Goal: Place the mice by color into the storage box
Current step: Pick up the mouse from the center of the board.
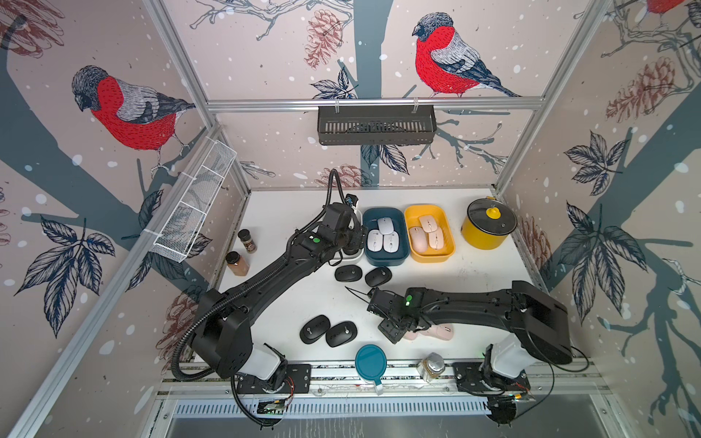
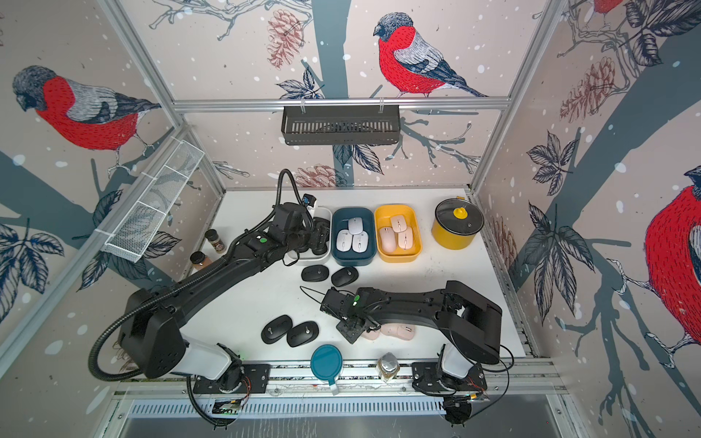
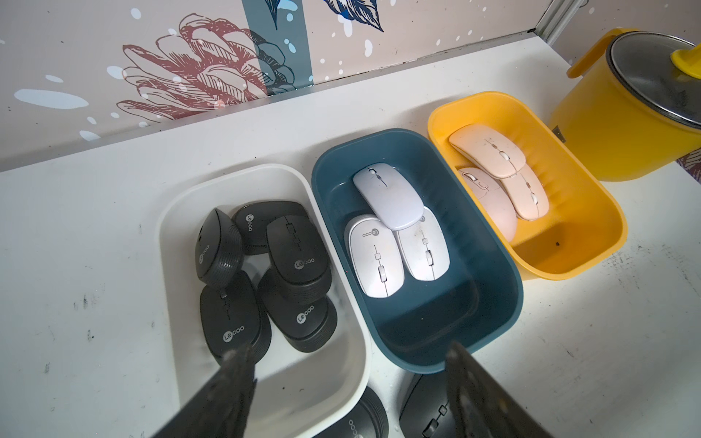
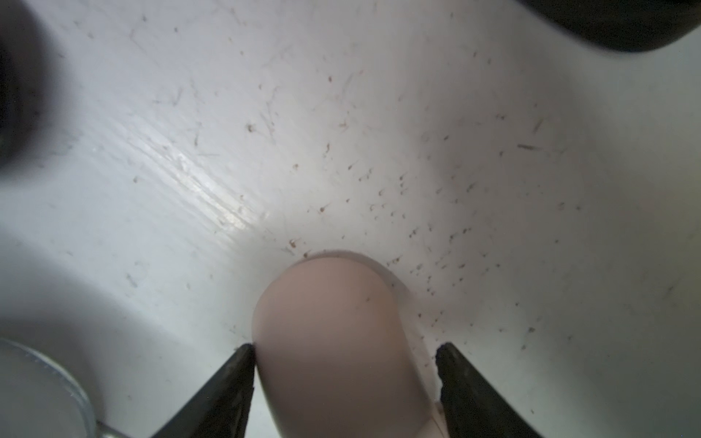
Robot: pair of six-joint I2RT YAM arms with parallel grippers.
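Right gripper (image 4: 344,347) low at table (image 4: 341,132), jaws part open astride pink mouse (image 4: 330,303): one finger touching its side, other just clear (no grip). Second pink mouse (image 1: 442,333) just beside it. Left gripper (image 3: 347,350) spread wide, empty, above white box (image 3: 167,227) containing black mice (image 3: 292,246). Three white mice (image 3: 379,258) in blue box (image 3: 500,273). Three pink mice (image 3: 489,149) in yellow box (image 3: 591,212). Four loose black mice (image 1: 348,273) on table.
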